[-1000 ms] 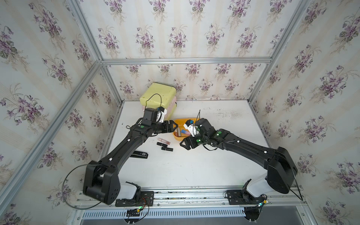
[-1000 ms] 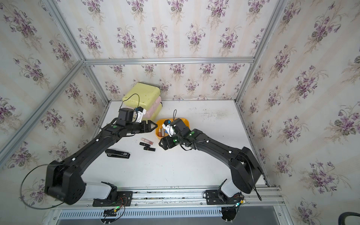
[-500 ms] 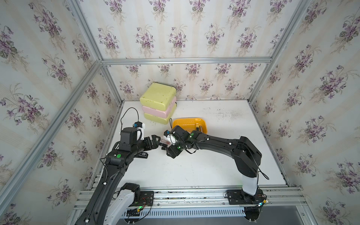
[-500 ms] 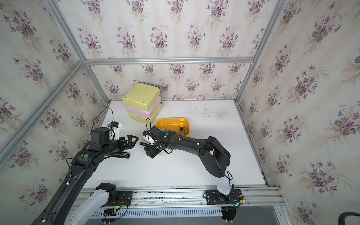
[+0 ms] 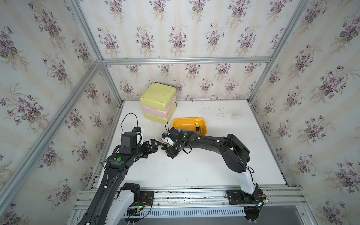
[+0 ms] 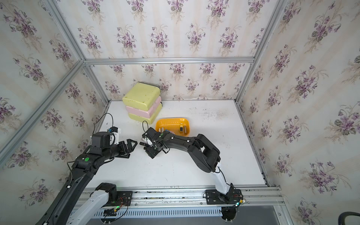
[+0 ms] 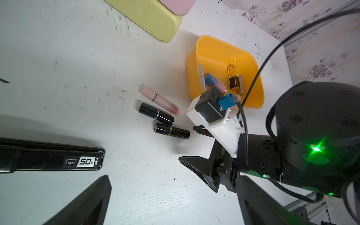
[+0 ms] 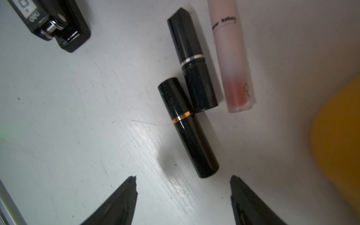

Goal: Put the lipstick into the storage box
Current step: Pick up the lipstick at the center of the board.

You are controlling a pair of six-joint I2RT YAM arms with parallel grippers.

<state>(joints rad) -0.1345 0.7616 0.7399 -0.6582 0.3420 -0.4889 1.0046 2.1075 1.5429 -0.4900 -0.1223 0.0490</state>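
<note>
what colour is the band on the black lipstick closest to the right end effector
Gold-orange, on the black lipstick; it shows best in the right wrist view.

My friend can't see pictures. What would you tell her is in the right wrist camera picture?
The open right gripper hovers over a black lipstick with a gold band lying on the white table. Beside it lie a black lipstick with a silver band and a pink lip gloss tube; a black stapler sits further off.

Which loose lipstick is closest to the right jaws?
The gold-banded black lipstick: it lies just ahead of the open jaws; the silver-banded one and pink tube lie beyond.
</note>
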